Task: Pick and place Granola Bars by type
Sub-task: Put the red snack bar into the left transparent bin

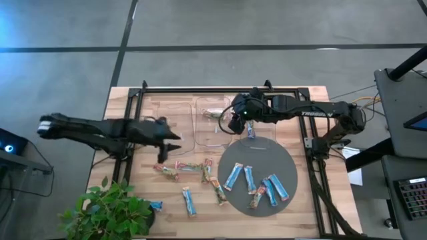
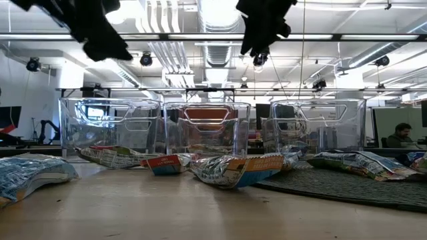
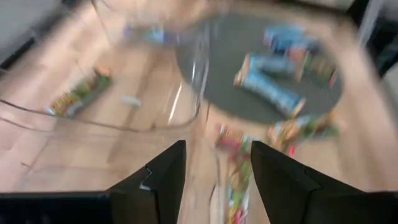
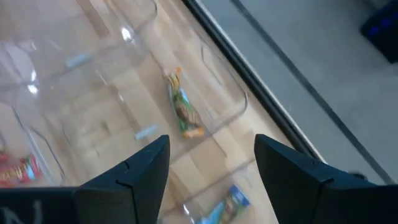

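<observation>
Several granola bars lie flat on the round grey mat (image 1: 230, 157), among them light blue ones (image 1: 233, 176) and a tan one (image 1: 257, 197). Others lie on the wood in front of the bins, such as a tan-red one (image 1: 190, 167) and a blue one (image 1: 189, 201). A tan-green bar (image 4: 182, 112) lies in the middle clear bin (image 1: 212, 137), and a blue bar (image 1: 250, 129) lies in the right bin. My left gripper (image 3: 214, 146) is open and empty above the left bin's near edge (image 1: 170, 144). My right gripper (image 4: 211, 140) (image 1: 234, 123) is open and empty above the middle and right bins.
Three clear bins stand in a row at the table's far side (image 2: 207, 130). A potted plant (image 1: 107, 210) stands at the near left corner, with a blue bar (image 1: 155, 205) beside it. A black frame (image 1: 137, 100) runs along the table's edges.
</observation>
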